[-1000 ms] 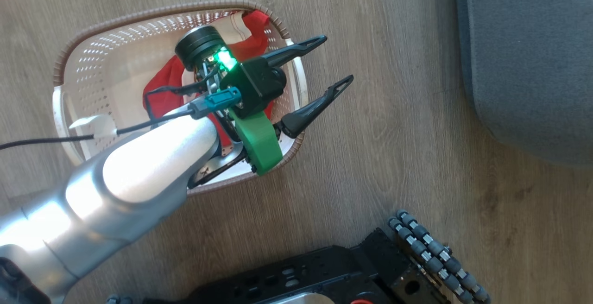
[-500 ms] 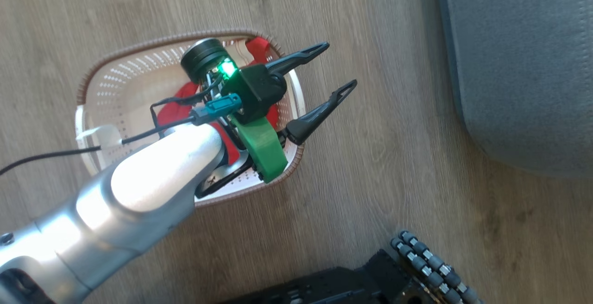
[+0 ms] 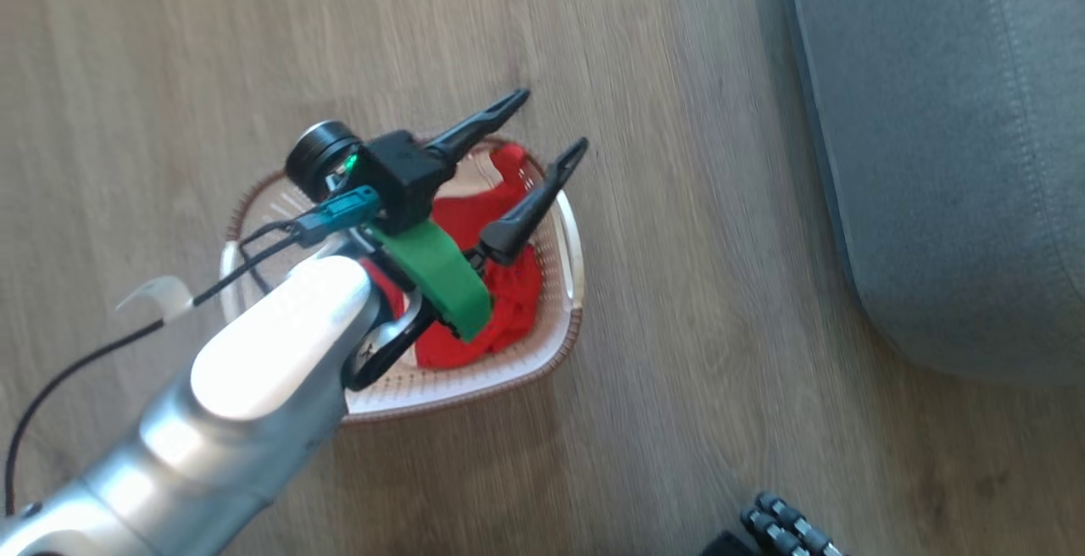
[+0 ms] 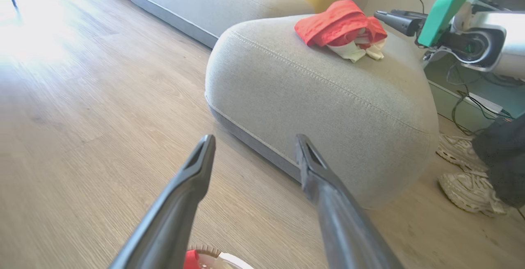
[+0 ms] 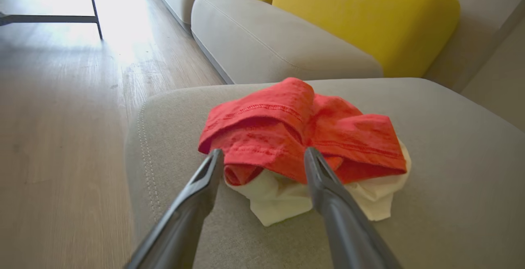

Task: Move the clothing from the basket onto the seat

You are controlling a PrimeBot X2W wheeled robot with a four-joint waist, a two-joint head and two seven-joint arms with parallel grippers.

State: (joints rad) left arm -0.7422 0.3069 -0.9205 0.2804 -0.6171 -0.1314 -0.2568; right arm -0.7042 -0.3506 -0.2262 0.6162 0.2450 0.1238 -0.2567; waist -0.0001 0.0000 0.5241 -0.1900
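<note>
The cream basket (image 3: 570, 244) with its brown rim stands on the wood floor, and red clothing (image 3: 500, 285) lies in it. My left gripper (image 3: 551, 124) hovers open over the basket's far right end, nothing between its fingers. In the left wrist view the left gripper (image 4: 254, 140) points toward the grey seat (image 4: 311, 92), with the basket's rim (image 4: 205, 249) at the bottom edge. A red and cream garment (image 5: 295, 129) lies bunched on the seat (image 5: 451, 146). My right gripper (image 5: 263, 154) is open right at the garment's near edge, gripping nothing. The seat (image 3: 932, 158) fills the head view's right side.
More grey cushions (image 5: 266, 43) and a yellow cushion (image 5: 361, 19) stand behind the seat. White shoes (image 4: 467, 178) and a person's dark trouser leg (image 4: 504, 158) are by the seat's right end, with cables. A dark table leg (image 5: 93, 6) stands on the floor. My base's wheel (image 3: 788, 526) is at the bottom.
The head camera has swung, shifting basket and seat in the picture. My left gripper has turned, its fingers now pointing over the basket's far end instead of past its right side; it stays open.
</note>
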